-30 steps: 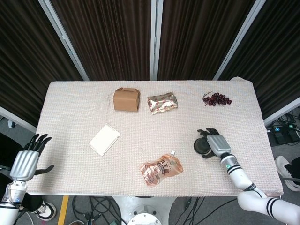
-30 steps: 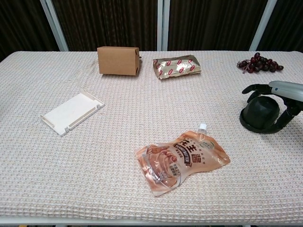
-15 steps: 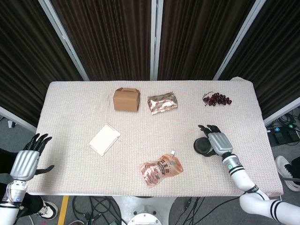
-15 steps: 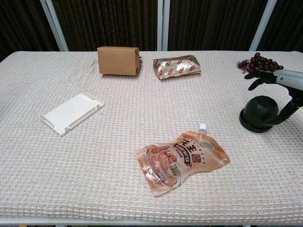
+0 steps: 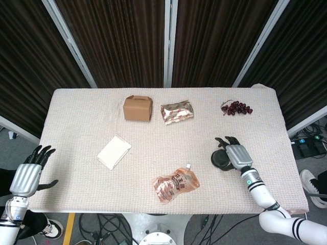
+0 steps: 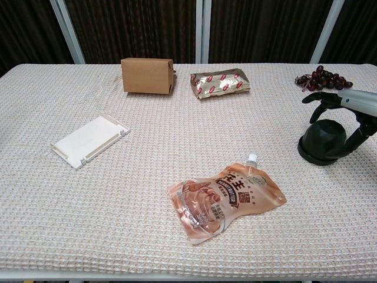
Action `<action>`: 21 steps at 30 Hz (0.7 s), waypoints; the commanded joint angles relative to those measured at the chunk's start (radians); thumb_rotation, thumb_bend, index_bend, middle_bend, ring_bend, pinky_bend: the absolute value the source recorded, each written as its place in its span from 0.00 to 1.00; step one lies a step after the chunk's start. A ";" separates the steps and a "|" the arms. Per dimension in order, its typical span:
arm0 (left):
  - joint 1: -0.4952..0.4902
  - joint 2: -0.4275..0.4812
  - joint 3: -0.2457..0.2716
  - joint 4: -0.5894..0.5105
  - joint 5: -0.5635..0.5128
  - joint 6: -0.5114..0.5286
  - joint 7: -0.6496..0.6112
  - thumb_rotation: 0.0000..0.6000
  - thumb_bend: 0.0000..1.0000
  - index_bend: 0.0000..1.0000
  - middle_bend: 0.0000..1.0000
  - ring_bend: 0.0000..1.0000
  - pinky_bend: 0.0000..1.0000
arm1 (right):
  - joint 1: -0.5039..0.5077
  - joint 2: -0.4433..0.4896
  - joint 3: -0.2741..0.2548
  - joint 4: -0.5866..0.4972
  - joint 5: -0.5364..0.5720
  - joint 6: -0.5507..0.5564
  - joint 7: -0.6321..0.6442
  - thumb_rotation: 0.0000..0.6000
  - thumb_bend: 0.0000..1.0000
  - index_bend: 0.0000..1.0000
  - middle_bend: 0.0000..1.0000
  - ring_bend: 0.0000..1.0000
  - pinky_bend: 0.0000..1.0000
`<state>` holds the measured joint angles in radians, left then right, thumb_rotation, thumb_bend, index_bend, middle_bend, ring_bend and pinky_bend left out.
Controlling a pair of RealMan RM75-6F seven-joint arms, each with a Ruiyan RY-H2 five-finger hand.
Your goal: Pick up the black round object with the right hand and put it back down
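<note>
The black round object sits on the cloth at the table's right side. My right hand hovers just over it and to its right. The fingers are spread above the object's top with a gap between, and the thumb hangs down along its right side. The object rests on the table. My left hand hangs off the table's front left corner, fingers apart, holding nothing; only the head view shows it.
An orange spout pouch lies front centre. A white flat tray is at left, with a brown cardboard box and a foil snack packet at the back. Dark grapes lie just behind my right hand.
My right hand's fingers, already spread over the black object a second ago, have lifted a little and closed slightly. The object has stayed in place. The left hand barely moved.
</note>
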<state>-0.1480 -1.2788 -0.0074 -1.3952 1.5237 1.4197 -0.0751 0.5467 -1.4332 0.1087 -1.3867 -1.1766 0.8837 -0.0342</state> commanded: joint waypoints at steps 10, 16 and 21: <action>0.000 -0.002 0.001 0.007 -0.001 -0.003 -0.005 1.00 0.02 0.13 0.07 0.00 0.22 | -0.001 -0.015 0.003 0.001 0.010 0.004 -0.016 1.00 0.09 0.14 0.35 0.00 0.00; 0.000 -0.002 0.001 0.009 -0.001 -0.003 -0.011 1.00 0.02 0.13 0.07 0.00 0.22 | -0.010 -0.009 0.007 -0.010 0.001 0.025 -0.006 1.00 0.10 0.18 0.41 0.01 0.00; -0.001 -0.002 0.001 0.006 0.002 -0.002 -0.008 1.00 0.02 0.13 0.07 0.00 0.22 | -0.016 0.015 0.020 -0.042 -0.012 0.042 0.018 1.00 0.10 0.18 0.41 0.01 0.00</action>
<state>-0.1488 -1.2811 -0.0063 -1.3893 1.5252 1.4172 -0.0824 0.5324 -1.4235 0.1246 -1.4223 -1.1852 0.9216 -0.0213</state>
